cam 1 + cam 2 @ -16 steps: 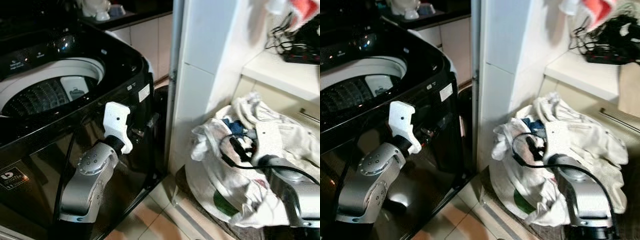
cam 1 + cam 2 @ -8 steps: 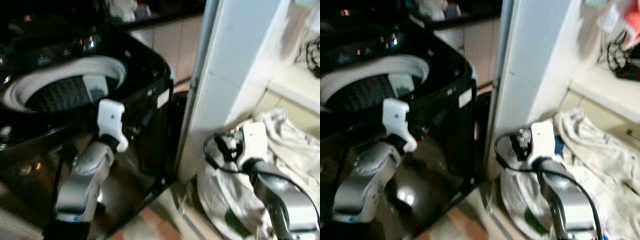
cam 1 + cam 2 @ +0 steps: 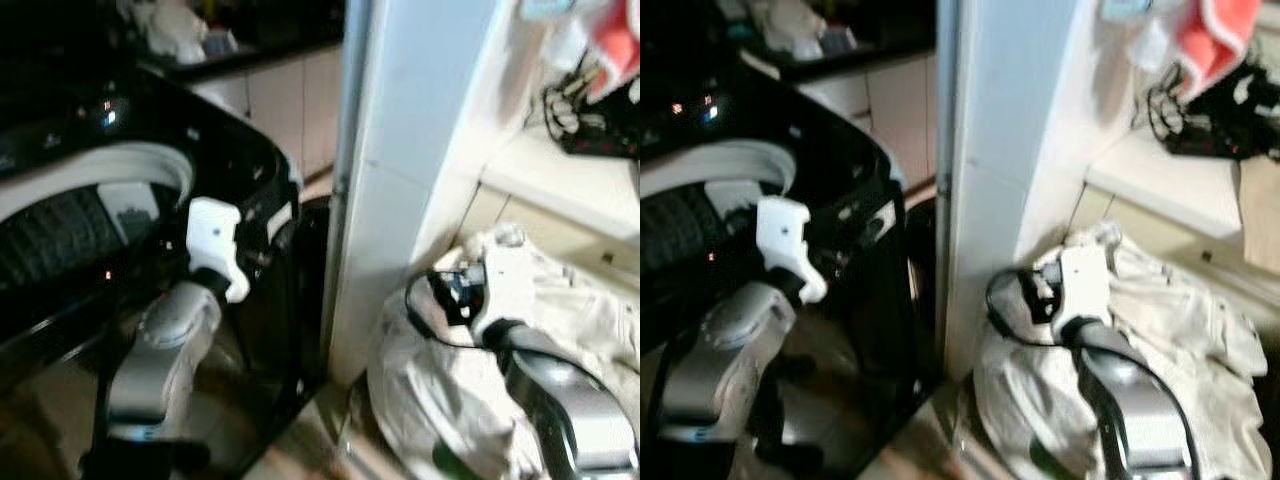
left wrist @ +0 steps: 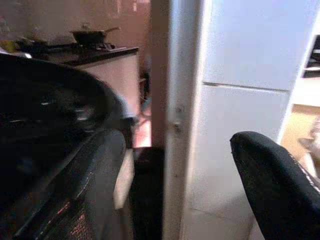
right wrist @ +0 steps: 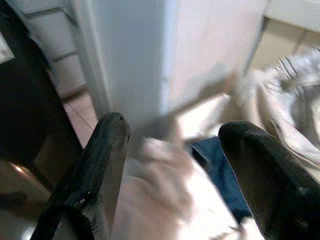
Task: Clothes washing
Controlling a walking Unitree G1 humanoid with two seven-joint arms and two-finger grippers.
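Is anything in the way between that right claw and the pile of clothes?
Nothing visible. The right gripper is open just above the pile of clothes; between its fingers lie only pale fabric and a blue garment.

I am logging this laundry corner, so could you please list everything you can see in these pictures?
washer: one, black with a white tub rim, lid open, at the left
wall: one, white tiled, between washer and clothes
clothes: one pile, mostly white with some blue, on the floor at the right
shelf: one, white, above the pile
cables: a black tangle, on the shelf
left gripper: open, beside the washer's corner
right gripper: open, over the clothes
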